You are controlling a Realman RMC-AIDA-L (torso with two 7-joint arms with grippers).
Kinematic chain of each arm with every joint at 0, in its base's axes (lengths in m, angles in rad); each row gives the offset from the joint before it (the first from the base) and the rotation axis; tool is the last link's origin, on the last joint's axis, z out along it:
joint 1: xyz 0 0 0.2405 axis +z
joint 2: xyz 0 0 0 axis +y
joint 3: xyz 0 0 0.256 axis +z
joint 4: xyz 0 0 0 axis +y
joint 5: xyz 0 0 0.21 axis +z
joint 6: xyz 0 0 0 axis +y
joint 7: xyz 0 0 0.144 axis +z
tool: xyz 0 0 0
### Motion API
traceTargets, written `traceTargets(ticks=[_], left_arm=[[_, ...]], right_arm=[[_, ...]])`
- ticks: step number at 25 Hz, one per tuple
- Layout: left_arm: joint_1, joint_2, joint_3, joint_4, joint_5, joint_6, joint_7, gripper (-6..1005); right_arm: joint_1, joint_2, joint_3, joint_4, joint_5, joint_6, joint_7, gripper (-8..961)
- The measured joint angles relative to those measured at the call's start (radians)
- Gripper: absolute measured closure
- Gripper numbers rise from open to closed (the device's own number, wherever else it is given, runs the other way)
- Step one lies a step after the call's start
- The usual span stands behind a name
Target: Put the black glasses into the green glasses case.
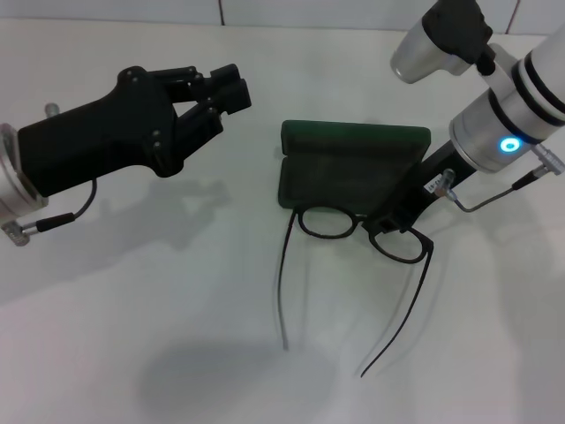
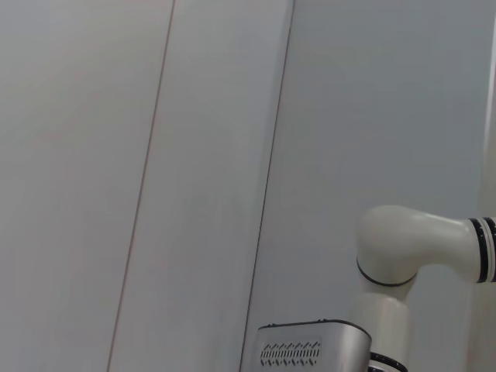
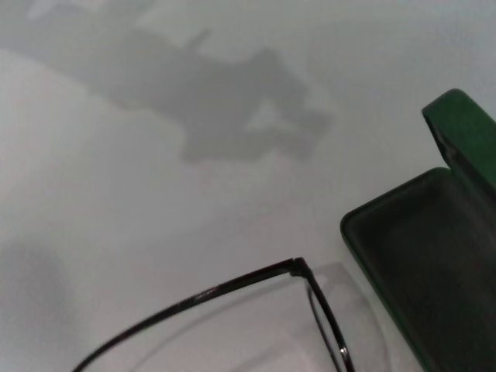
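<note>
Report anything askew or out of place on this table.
The black glasses are not in the green glasses case: they sit at its front edge, tilted, temples unfolded toward the robot. The right gripper is at the bridge; the left gripper hovers aside.

On my feed the left gripper (image 1: 216,93) is chunky matte black with small screws and a thin black cable; the right arm (image 1: 516,97) is silver-white, black-ringed, glowing blue LED.

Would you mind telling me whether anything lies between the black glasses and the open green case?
Nothing visible does: the black glasses sit right at the open green glasses case's front edge, with the right gripper at their bridge.
</note>
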Motion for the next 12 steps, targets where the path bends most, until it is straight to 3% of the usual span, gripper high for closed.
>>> traceTargets(ticks=[4,12], left_arm=[[0.002,0.000,-0.002,0.000,-0.001,0.011,0.000,846],[0.005,0.002,-0.018,-0.028,-0.007,0.135,0.030,848]], right_arm=[[-0.073,0.000,-0.035,-0.138,0.038,-0.022,-0.003,886],[-0.352,-0.009,0.008,-0.552,0.197,-0.080,-0.077,913]])
